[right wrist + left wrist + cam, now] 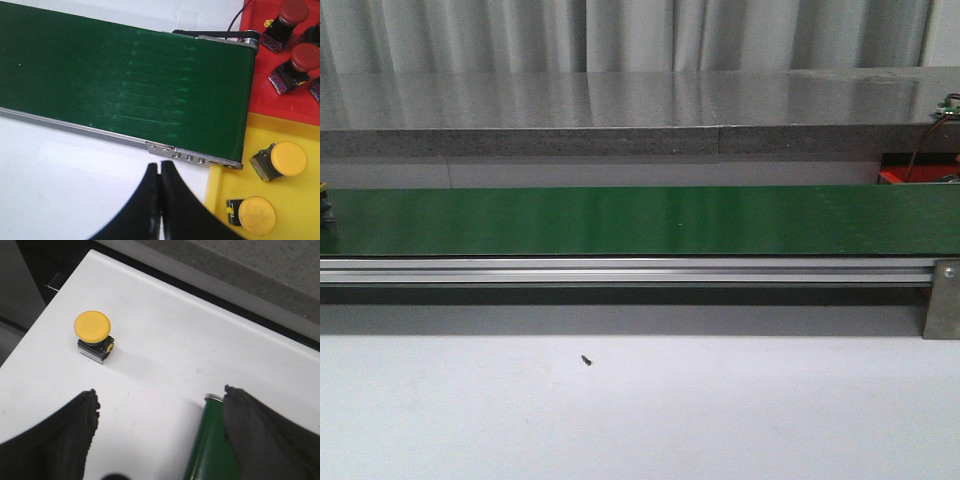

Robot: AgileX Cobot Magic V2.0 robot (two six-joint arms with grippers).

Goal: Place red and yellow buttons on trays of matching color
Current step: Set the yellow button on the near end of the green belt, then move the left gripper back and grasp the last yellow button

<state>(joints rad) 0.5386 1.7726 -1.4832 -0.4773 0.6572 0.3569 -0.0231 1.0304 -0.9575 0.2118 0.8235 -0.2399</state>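
White table point(720, 420), green conveyor belt point(640, 220), yellow button point(93, 332)

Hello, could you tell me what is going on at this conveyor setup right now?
The robot is sorting buttons by colour at a green belt. Nothing is held at this moment. The left gripper is open, above the white table near the belt's end, where one yellow button stands upright. The right gripper is shut and empty beside the belt's other end. There, several red buttons lie on the red tray and two yellow ones on the yellow tray.
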